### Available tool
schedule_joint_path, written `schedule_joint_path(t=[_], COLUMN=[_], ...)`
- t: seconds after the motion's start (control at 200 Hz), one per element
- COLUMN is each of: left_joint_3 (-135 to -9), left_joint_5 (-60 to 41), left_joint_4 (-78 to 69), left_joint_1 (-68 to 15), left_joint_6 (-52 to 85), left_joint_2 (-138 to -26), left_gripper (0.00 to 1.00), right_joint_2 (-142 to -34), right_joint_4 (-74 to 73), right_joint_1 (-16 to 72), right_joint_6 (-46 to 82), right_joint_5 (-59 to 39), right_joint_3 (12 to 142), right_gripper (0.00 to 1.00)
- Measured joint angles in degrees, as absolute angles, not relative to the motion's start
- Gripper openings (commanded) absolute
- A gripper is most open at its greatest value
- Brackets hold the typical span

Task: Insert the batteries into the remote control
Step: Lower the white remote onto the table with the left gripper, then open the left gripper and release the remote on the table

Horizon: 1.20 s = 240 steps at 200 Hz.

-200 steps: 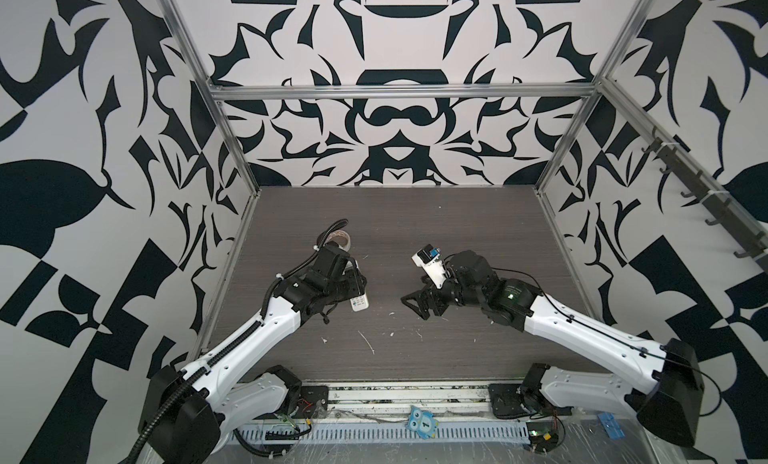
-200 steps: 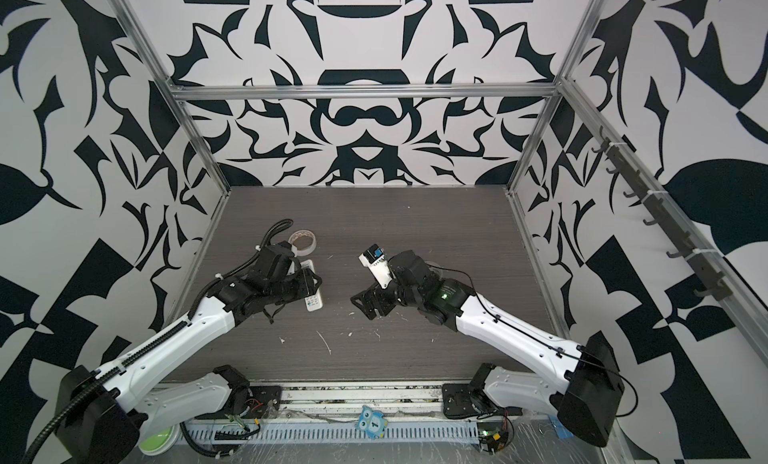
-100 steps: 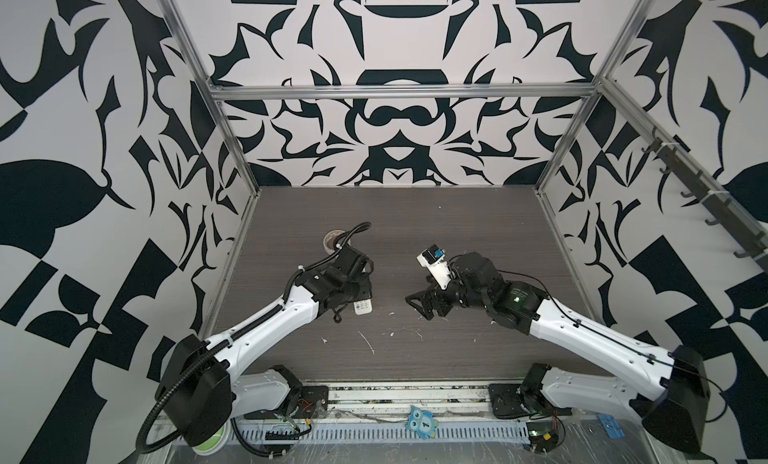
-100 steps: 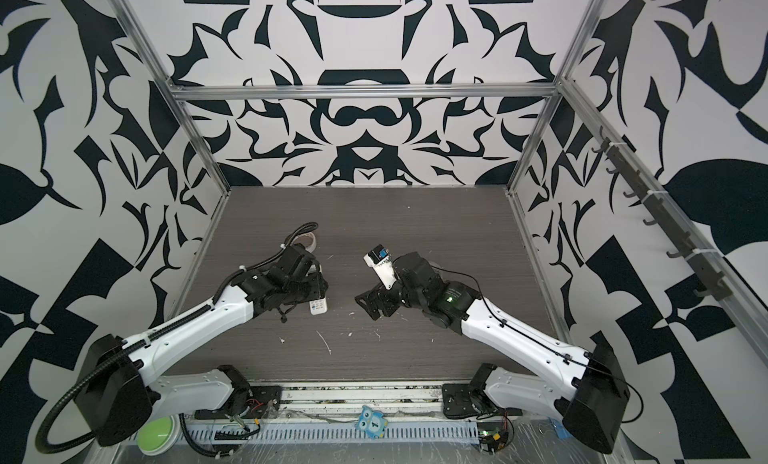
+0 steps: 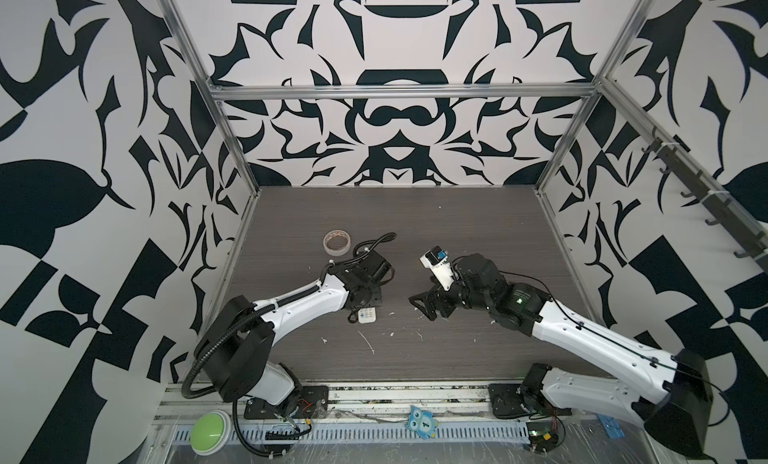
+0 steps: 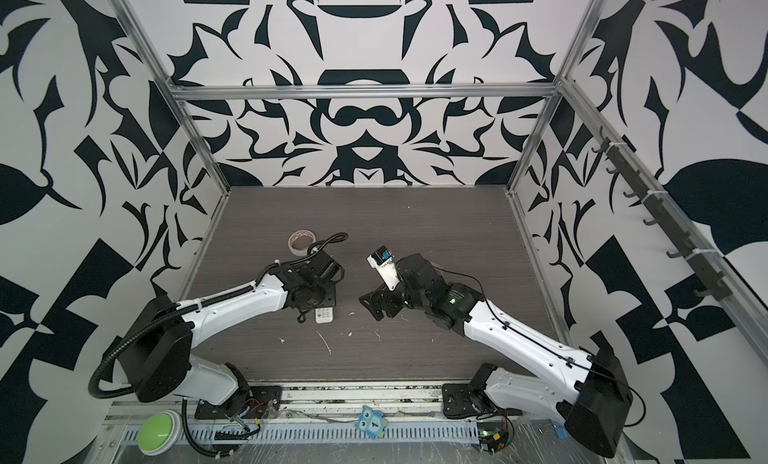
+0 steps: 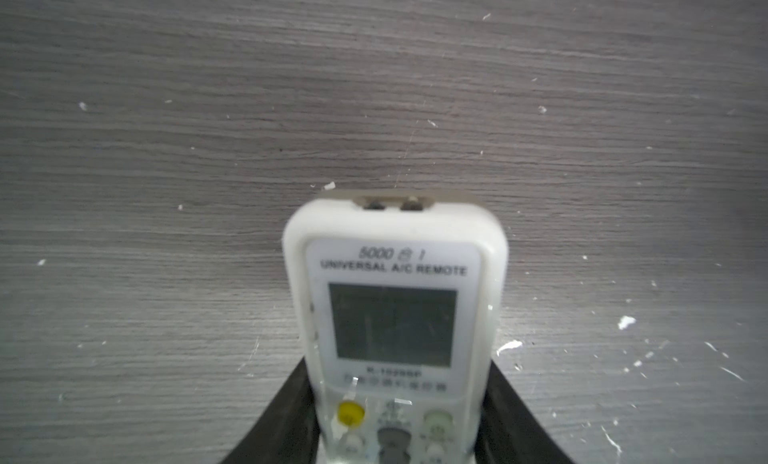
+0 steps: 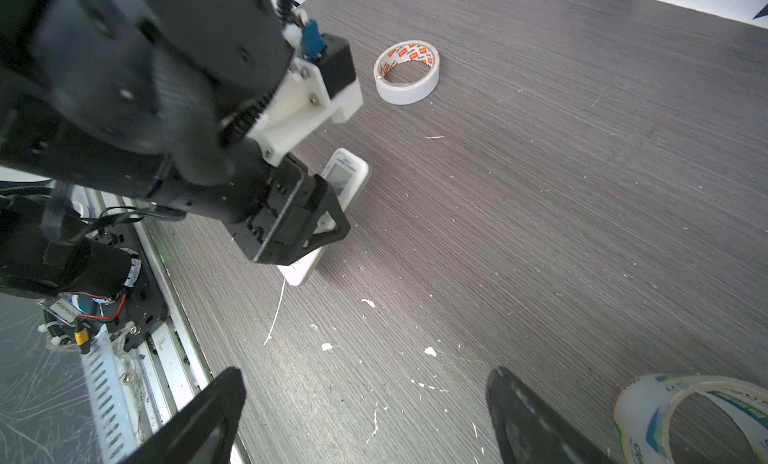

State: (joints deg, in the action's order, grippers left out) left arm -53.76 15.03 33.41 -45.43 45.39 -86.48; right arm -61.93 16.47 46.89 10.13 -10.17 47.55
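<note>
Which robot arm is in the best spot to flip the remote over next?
Left, probably. The left gripper holds the remote control by its sides, button side up. The right gripper is open, empty and apart from it.

One remote control [image 7: 395,316], two tape rolls [image 8: 406,72]

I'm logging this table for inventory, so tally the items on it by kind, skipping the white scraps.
remote control: 1
tape: 2, a white tape roll and a clear tape roll
total: 3
</note>
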Motion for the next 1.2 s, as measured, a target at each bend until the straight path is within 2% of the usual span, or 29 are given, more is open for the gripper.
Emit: schedule_joint_path(t=[0.725, 1.105, 1.2], left_joint_3=[-56.01, -56.4, -56.45], left_joint_5=[16.29, 17.02, 17.23], left_joint_4=[33.19, 32.4, 32.25], left_joint_1=[-46.65, -46.68, -46.7], left_joint_6=[46.74, 47.31, 47.59], left_joint_2=[-95.72, -97.71, -98.0], left_gripper=[0.27, 0.32, 0.36], right_joint_2=[-61.91, -61.91, -61.91], right_joint_4=[16.49, 16.49, 16.49], right_joint_1=[46.59, 46.28, 46.13], right_joint_6=[10.13, 10.11, 10.11], right_joint_5=[-9.54, -8.73, -8.32], right_joint_3=[46.96, 46.96, 46.96], right_gripper=[0.95, 0.95, 0.95])
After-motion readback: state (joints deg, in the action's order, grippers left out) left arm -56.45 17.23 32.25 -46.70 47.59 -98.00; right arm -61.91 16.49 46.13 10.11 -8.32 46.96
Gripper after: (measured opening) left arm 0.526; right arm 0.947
